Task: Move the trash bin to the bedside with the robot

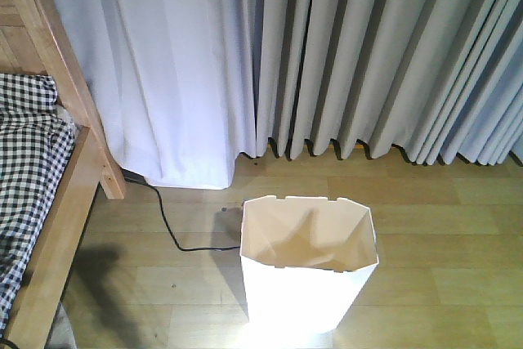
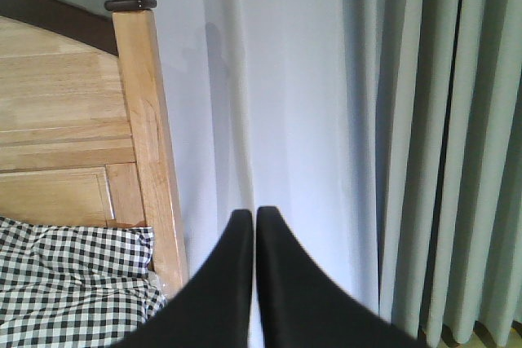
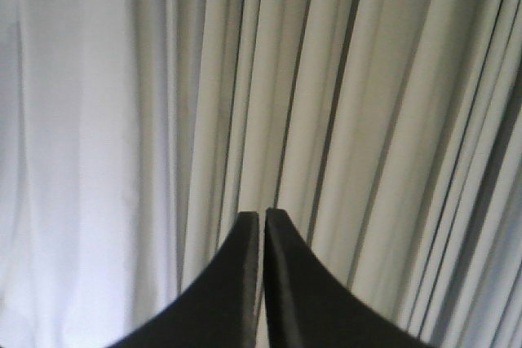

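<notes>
The white trash bin with a cream interior stands upright on the wood floor, low in the front view, right of the bed. The bedside shows at the left as a light wooden frame with a black-and-white checked cover. Neither arm appears in the front view. My left gripper is shut with nothing between its fingers; it faces the bedpost and white curtain. My right gripper is shut too, empty, facing grey curtain folds. The bin is out of both wrist views.
White and grey curtains hang along the far wall down to the floor. A black cable runs across the floor between the bed's post and the bin. Bare wood floor lies to the bin's right.
</notes>
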Robot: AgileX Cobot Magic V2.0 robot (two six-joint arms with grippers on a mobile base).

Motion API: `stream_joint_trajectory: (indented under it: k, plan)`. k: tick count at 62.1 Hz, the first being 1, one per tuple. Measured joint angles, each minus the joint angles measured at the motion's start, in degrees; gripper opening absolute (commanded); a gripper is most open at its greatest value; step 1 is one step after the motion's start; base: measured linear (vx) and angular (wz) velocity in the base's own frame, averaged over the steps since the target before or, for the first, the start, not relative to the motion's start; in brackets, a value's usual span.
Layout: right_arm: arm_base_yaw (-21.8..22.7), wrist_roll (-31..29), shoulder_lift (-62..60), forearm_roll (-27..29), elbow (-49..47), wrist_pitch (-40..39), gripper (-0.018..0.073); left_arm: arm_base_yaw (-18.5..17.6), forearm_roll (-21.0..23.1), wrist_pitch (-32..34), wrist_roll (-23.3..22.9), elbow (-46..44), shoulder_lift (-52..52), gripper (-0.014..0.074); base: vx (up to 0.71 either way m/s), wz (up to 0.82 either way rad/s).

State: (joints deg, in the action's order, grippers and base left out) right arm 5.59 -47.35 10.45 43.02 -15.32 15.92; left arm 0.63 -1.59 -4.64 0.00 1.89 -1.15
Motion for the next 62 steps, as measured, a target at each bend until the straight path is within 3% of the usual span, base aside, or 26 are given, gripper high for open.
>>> stream_joint_trajectory:
  k: [5, 8, 20, 27, 46, 62]
  plan:
    - [0.0, 0.52, 0.0, -1.29, 0.0, -1.23, -0.0008, 0.0, 0.0, 0.0, 0.0, 0.0, 0.0, -0.0006, 0.0, 0.0]
    - [0.0, 2.84, 0.0, -4.98, 0.0, -1.87, -0.0008, 0.0, 0.0, 0.0, 0.0, 0.0, 0.0, -0.0006, 0.0, 0.0]
    - [0.0, 31.83, -1.36, -34.8, 0.0, -2.45, -0.0008, 0.0, 0.0, 0.0, 0.0, 0.0, 0.0, -0.0006, 0.0, 0.0]
    - [0.0, 39.48, -3.89, -43.02, 0.32, -2.54, -0.0008, 0.0, 0.0, 0.0, 0.0, 0.0, 0.0, -0.0006, 0.0, 0.0]
    - [-5.15, 41.13, -11.14, -46.6, 12.92, -4.27, -0.0008, 0.0, 0.0, 0.0, 0.0, 0.0, 0.0, -0.0006, 0.0, 0.0]
    - [-5.42, 44.66, -11.14, -46.6, 16.87, -11.71, -0.0008, 0.0, 0.0, 0.0, 0.0, 0.0, 0.0, -0.0006, 0.0, 0.0]
